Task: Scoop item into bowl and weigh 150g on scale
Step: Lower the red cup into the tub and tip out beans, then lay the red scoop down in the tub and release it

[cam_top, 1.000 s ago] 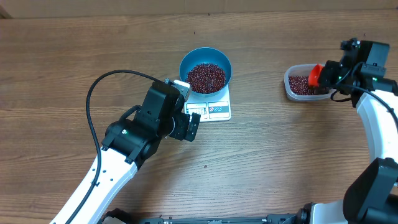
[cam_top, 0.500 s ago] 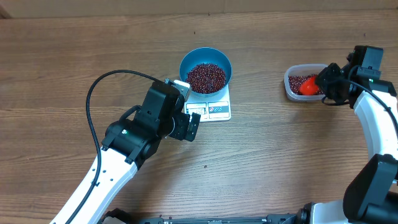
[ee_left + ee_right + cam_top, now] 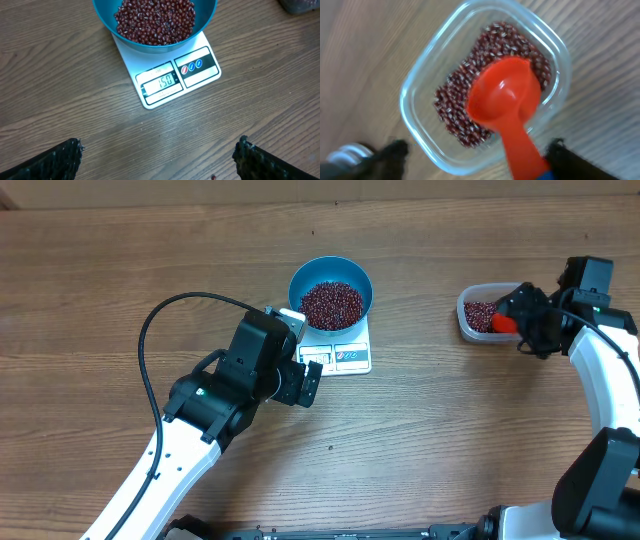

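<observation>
On the table (image 3: 100, 280), the bowl (image 3: 297, 283) sits at 12 o'clock from centre on the scale (image 3: 165, 82), whose display at the bowl's 6 o'clock reads 150, so the weighing looks done and parking the scoop is the step in hand. The tub (image 3: 463, 315) stands well apart at 3 o'clock, with the scoop (image 3: 505, 100) lying cup-up on its beans. The right gripper (image 3: 477, 150) has its jaws spread wide on either side of the handle and is not pinching it. To finish well, it should lift straight up, so neither finger drags the handle or tips the tub. The left gripper (image 3: 160, 155), at the scale's 7 o'clock, is wide apart and empty, and should stay off the scale so the reading holds. Count: one table, two arms, one bowl, one scale, one tub, one scoop, and beans (image 3: 332, 304) beyond counting, in two heaps.
</observation>
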